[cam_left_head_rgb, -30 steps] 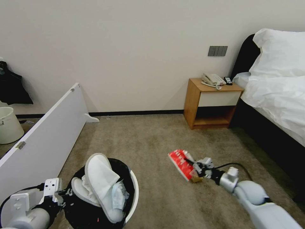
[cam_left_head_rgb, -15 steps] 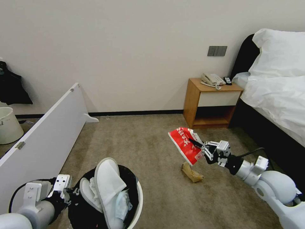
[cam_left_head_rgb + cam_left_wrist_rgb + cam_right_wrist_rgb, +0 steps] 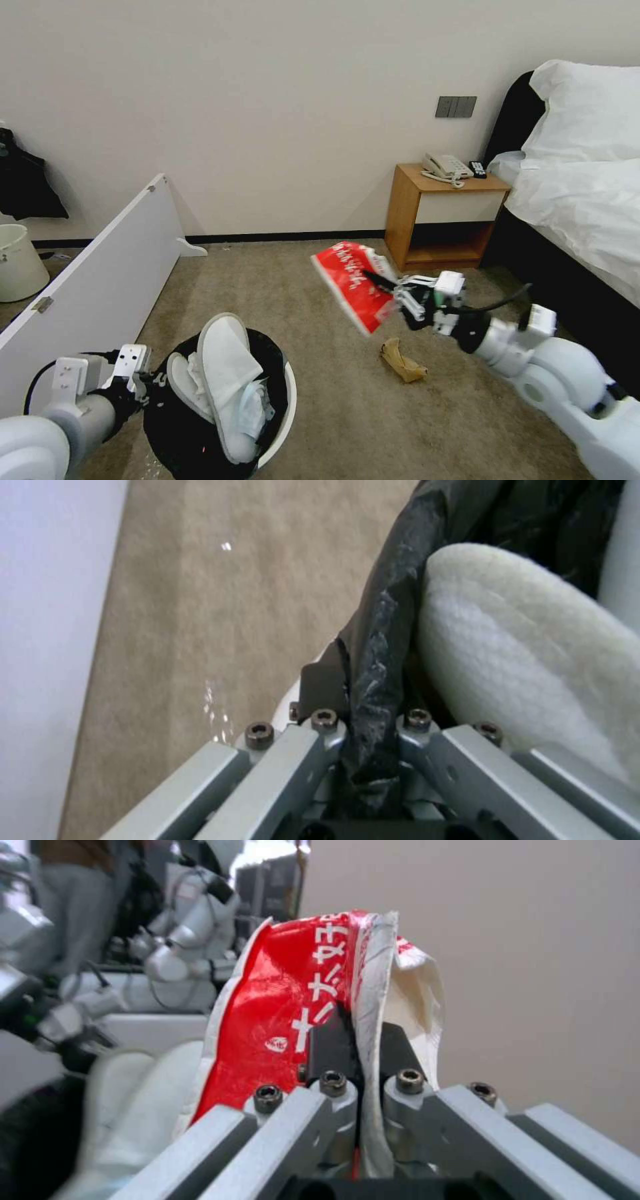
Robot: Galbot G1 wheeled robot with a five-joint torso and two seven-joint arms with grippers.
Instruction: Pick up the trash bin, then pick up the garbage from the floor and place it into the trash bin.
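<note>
nightstand (image 3: 445, 220) by bed (image 3: 587, 200) | phone (image 3: 447, 167) on nightstand | white board (image 3: 93, 287) leaning left | pale bucket (image 3: 19, 261) far left

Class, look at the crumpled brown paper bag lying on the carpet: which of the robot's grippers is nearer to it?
The right. The right gripper hangs high above the brown paper bag, holding a red packet. The left gripper is far off, clamped on the bin's rim.

My right arm reaches in from 4 o'clock, raised, its pincer (image 3: 390, 288) clamped on the packet (image 3: 350, 285). My left arm sits low at 8 o'clock, its pincer (image 3: 150, 388) pinched on the bin (image 3: 283, 427) rim.
</note>
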